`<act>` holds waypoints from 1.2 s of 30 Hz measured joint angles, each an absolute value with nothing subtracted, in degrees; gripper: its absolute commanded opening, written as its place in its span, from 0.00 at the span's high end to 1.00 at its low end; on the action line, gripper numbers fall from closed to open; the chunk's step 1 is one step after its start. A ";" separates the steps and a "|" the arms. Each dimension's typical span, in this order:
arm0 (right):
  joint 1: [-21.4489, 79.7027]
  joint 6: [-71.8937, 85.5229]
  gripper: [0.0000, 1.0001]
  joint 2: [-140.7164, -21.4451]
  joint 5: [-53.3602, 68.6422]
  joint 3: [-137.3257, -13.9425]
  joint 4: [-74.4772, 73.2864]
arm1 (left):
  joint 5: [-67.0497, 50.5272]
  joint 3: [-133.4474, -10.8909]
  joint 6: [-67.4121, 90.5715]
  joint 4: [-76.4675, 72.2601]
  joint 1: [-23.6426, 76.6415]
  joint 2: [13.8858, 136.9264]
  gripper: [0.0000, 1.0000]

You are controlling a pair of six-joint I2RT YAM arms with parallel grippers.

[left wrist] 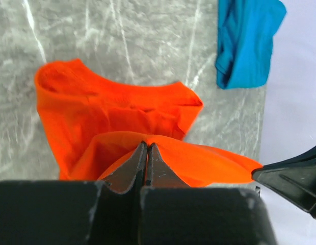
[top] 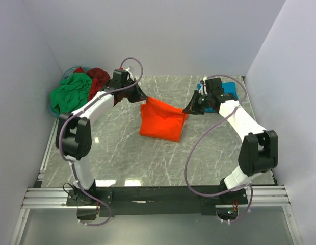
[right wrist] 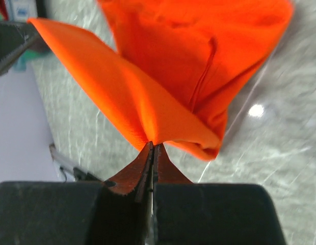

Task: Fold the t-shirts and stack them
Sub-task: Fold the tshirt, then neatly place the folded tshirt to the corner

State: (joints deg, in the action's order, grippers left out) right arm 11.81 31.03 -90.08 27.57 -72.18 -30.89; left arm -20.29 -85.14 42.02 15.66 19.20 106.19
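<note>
Four t-shirts are showing: one orange t-shirt (top: 160, 122), one teal blue t-shirt (left wrist: 247, 41), one green t-shirt (top: 71, 93) and one dark red t-shirt (top: 98, 77). Two grippers are working, and both are clamping the orange t-shirt. The left gripper (left wrist: 147, 145) is pinching one end of its raised top edge with jaws pressed together on the cloth, and the right gripper (right wrist: 152, 145) is pinching the other end the same way.

The orange t-shirt is hanging between them over the middle of the table (top: 122, 153), its lower part resting on the surface. Its raised edge, the long axis, is running left to right across the table, the right end sitting a little nearer the bases.

From above, the right arm is covering most of the teal blue t-shirt at the far right corner. The green and dark red t-shirts are lying crumpled together at the far left corner, the left arm cutting across the red one, so their shapes are hard to make out.
</note>
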 measured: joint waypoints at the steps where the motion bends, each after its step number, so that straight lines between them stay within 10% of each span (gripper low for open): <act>1: 11.60 31.03 1.00 -91.46 27.09 -73.21 -30.89 | -20.36 -85.95 42.02 15.64 19.03 107.37 1.00; 13: 10.07 30.98 0.98 -108.38 24.99 -85.30 -30.85 | -22.46 -93.71 42.02 15.22 16.60 119.35 0.99; 19: 9.30 30.06 0.17 -117.40 24.45 -92.44 -30.87 | -22.55 -97.58 41.50 15.11 15.79 125.12 0.56; 22: 9.06 28.82 0.15 -119.15 24.62 -94.83 -30.85 | -22.13 -97.73 41.45 15.75 15.42 125.45 0.26; 26: 9.15 27.75 0.13 -116.84 24.53 -92.75 -29.21 | -22.13 -95.81 41.19 14.37 15.07 124.05 0.11; 36: 12.71 24.75 0.11 -112.42 19.25 -86.04 -30.11 | -24.49 -88.64 41.41 12.97 15.03 120.14 0.00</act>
